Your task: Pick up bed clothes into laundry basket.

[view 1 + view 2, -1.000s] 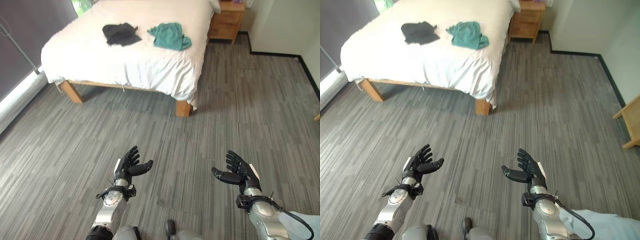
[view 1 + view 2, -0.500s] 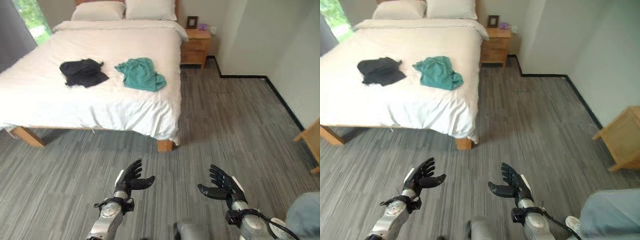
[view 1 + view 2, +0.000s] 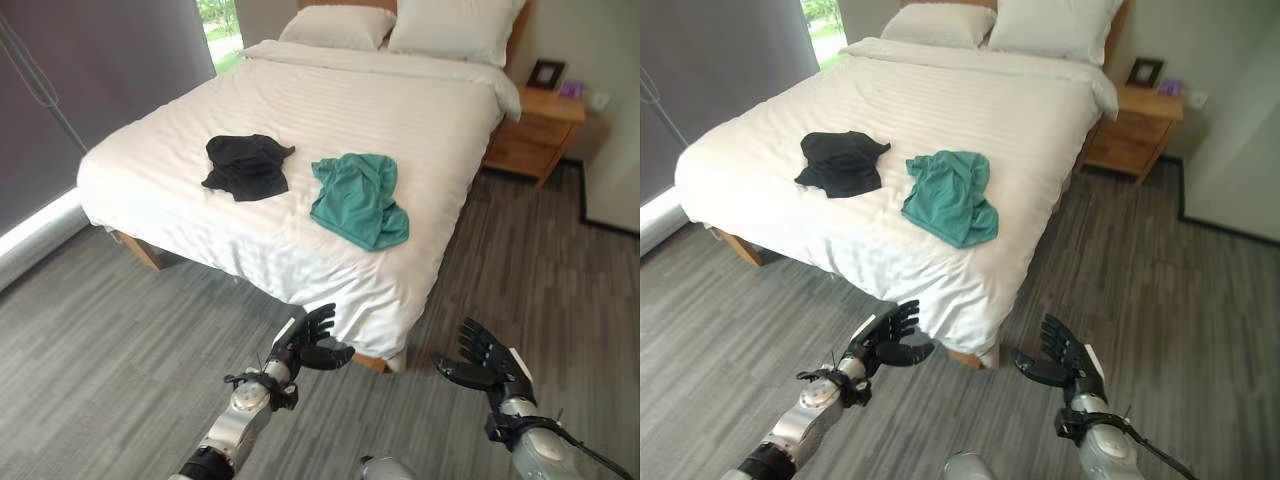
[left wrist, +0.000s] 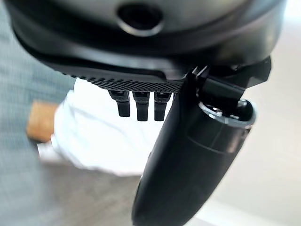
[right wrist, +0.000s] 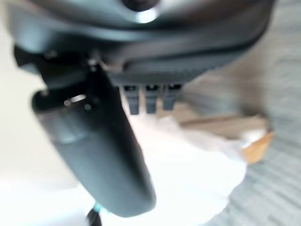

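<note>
Two garments lie on the white bed (image 3: 300, 250): a black one (image 3: 245, 166) toward the left and a teal one (image 3: 361, 200) beside it on the right, near the bed's foot. My left hand (image 3: 307, 340) hovers open just before the bed's near corner, holding nothing. My right hand (image 3: 484, 362) is open too, over the floor to the right of that corner. Both hands are well short of the clothes. In the left wrist view the straight fingers (image 4: 137, 106) point at the sheet's hanging corner.
Two pillows (image 3: 400, 27) lie at the bed's head. A wooden nightstand (image 3: 533, 130) with a small frame stands to the right of the bed. A dark curtain (image 3: 90, 80) covers the left wall. Grey plank floor (image 3: 100, 350) runs around the bed.
The camera has swung and come closer to the bed, so the bed and clothes look nearer. Both hands stay open and now sit by the bed's near corner.
</note>
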Tool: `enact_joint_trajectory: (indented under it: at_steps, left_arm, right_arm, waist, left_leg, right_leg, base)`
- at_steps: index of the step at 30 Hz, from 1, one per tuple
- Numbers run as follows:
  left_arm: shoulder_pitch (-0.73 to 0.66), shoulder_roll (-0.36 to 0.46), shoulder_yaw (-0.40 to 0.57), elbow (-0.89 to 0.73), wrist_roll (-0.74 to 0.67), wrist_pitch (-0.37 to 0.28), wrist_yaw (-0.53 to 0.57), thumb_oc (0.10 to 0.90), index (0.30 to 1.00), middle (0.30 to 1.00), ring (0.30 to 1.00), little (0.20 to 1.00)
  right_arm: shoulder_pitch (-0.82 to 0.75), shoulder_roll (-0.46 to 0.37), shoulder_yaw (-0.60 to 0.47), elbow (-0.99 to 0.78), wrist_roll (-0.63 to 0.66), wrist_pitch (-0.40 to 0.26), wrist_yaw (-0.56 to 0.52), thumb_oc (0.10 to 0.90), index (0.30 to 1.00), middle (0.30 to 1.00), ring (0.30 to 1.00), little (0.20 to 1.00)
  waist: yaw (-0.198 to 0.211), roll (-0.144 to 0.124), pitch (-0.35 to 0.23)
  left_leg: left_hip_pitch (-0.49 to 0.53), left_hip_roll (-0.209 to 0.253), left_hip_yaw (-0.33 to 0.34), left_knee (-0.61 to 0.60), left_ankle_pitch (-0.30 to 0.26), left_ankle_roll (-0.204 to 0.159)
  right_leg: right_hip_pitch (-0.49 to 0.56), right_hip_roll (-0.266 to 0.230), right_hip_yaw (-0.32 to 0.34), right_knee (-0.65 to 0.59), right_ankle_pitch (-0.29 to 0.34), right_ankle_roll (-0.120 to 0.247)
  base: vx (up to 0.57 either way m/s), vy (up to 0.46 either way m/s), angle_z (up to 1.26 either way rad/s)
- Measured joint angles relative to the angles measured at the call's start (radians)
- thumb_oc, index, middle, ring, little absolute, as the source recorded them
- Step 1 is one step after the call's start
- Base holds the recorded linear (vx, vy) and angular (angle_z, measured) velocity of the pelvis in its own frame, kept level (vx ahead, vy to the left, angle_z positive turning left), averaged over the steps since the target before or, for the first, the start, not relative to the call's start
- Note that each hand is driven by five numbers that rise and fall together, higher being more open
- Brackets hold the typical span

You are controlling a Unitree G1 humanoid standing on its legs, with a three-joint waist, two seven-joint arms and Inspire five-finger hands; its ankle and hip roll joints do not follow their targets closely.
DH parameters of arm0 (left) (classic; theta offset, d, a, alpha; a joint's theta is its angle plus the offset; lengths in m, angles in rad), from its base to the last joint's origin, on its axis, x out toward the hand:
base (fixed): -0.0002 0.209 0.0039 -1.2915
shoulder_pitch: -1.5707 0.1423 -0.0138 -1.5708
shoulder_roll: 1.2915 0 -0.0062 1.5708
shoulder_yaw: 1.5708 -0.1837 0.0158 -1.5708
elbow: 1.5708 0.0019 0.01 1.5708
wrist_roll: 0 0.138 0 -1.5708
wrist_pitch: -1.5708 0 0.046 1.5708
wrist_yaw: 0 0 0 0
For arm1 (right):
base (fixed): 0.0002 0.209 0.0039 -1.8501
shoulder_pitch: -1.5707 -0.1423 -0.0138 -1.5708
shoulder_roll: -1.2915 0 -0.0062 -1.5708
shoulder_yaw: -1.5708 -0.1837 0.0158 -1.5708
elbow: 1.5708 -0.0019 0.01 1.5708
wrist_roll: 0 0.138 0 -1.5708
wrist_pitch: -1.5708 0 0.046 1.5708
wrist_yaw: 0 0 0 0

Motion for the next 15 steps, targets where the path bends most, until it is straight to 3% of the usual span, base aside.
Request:
enact_joint_trajectory:
  at_steps: [4,7,9,10,11,12,14,15]
  left_arm:
    - [0.064,0.041,-0.02,-0.024,-0.062,0.03,-0.079,0.8,0.9,0.9,0.9,0.9]
    - [0.083,0.053,-0.015,-0.03,-0.081,0.035,-0.095,0.8,0.9,0.9,0.9,0.9]
    - [0.086,0.061,-0.014,-0.032,-0.098,0.035,-0.099,0.8,0.9,0.9,0.9,0.9]
    - [0.12,0.067,0.005,-0.032,-0.101,0.037,-0.111,0.8,0.9,0.9,0.9,0.9]
    - [0.124,0.057,0.012,-0.034,-0.09,0.035,-0.086,0.8,0.9,0.9,0.9,0.9]
    - [0.147,-0.016,0.099,-0.025,-0.047,0.029,0.046,0.8,0.9,0.9,0.9,0.9]
    - [0.128,-0.089,0.243,-0.008,-0.047,0.01,0.202,0.8,0.9,0.9,0.9,0.9]
    - [0.124,-0.088,0.258,-0.008,-0.046,0.006,0.214,0.8,0.9,0.9,0.9,0.9]
  right_arm:
    - [-0.018,-0.01,-0.01,0.0,0.012,-0.001,0.002,0.8,0.9,0.9,0.9,0.9]
    - [0.033,-0.01,-0.01,0.0,0.012,0.004,0.019,0.8,0.9,0.9,0.9,0.9]
    - [0.071,-0.004,-0.006,0.0,0.012,0.008,0.02,0.8,0.9,0.9,0.9,0.9]
    - [0.093,0.008,-0.004,0.0,0.011,0.011,0.021,0.8,0.9,0.9,0.9,0.9]
    - [0.089,0.006,0.003,-0.001,0.01,0.011,0.009,0.8,0.9,0.9,0.9,0.9]
    - [0.063,0.005,0.035,-0.001,0.007,0.024,-0.067,0.8,0.9,0.9,0.9,0.9]
    - [0.025,0.028,0.052,-0.001,0.009,0.028,-0.113,0.8,0.9,0.9,0.9,0.9]
    - [0.023,0.035,0.051,-0.001,0.011,0.028,-0.117,0.8,0.9,0.9,0.9,0.9]
  waist:
    - [0.005,0.076,0.006]
    - [0.004,0.097,0.005]
    - [0.005,0.098,0.005]
    - [-0.017,0.087,0.012]
    - [-0.012,0.081,0.013]
    - [0.004,0.08,0.006]
    - [0.022,0.064,-0.001]
    - [0.022,0.058,-0.003]
  left_leg:
    - [-0.012,0.022,0.001,-0.04,-0.001,-0.001]
    - [-0.007,0.022,0.006,-0.065,-0.001,-0.001]
    - [0.0,0.021,0.016,-0.076,-0.006,-0.001]
    - [0.025,-0.014,0.039,-0.089,-0.022,0.003]
    - [0.023,-0.007,0.057,-0.091,-0.022,0.002]
    - [0.025,0.01,0.098,-0.112,-0.023,0.003]
    - [0.017,0.038,0.11,-0.116,-0.023,0.004]
    - [0.014,0.041,0.11,-0.116,-0.023,0.004]
  right_leg:
    - [-0.045,0.03,0.018,0.003,-0.005,0.004]
    - [-0.058,0.036,0.027,0.004,-0.006,0.004]
    - [-0.06,0.035,0.033,0.006,-0.006,0.004]
    - [-0.072,0.005,0.07,0.042,-0.019,0.034]
    - [-0.073,0.002,0.058,0.039,-0.016,0.034]
    - [-0.074,-0.005,0.023,-0.002,0.014,0.035]
    - [-0.05,-0.008,-0.04,-0.078,0.068,0.031]
    - [-0.048,-0.006,-0.045,-0.086,0.07,0.031]
  base:
    - [0.01,-0.034,-0.13]
    - [0.03,-0.011,-0.09]
    - [0.02,-0.003,-0.1]
    - [0.01,0.003,-0.07]
    - [0.01,0.009,-0.31]
    - [0.0,0.01,-0.43]
    - [0.0,0.006,-0.22]
    - [0.0,0.0,0.32]
